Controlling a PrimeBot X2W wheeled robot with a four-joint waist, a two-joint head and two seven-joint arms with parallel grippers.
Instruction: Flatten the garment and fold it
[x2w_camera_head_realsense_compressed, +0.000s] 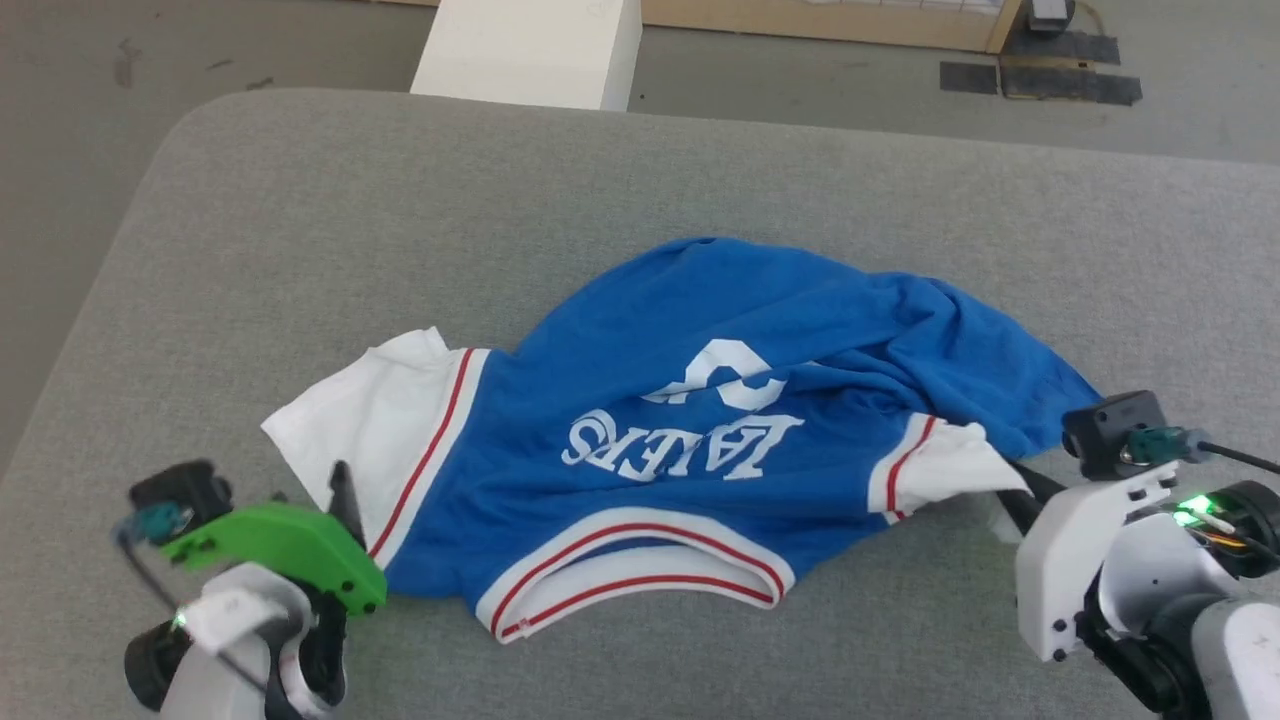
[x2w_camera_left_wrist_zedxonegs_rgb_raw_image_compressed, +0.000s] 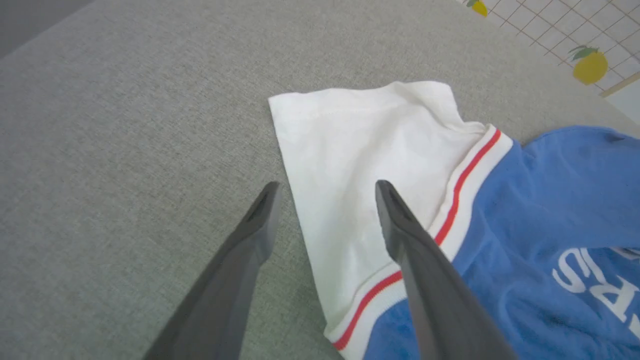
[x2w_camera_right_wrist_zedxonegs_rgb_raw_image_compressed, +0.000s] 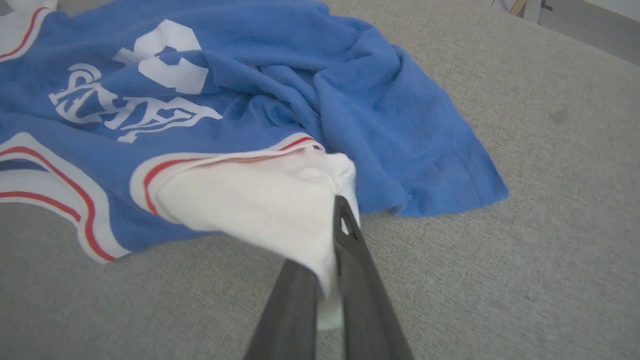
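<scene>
The garment (x2w_camera_head_realsense_compressed: 700, 340), a royal-blue jersey shirt with white lettering and sleeves, lies rumpled on the grey fabric desk (x2w_camera_head_realsense_compressed: 300, 200). We are flattening: right jaws clamped on its right sleeve (x2w_camera_right_wrist_zedxonegs_rgb_raw_image_compressed: 260, 200), left jaws apart over the left sleeve (x2w_camera_left_wrist_zedxonegs_rgb_raw_image_compressed: 360, 150) edge. Next we should close left, then spread.

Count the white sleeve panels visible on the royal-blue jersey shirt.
2. One white sleeve lies flat by the open left tool; the other sleeve is bunched, pinched in the shut right tool.
</scene>
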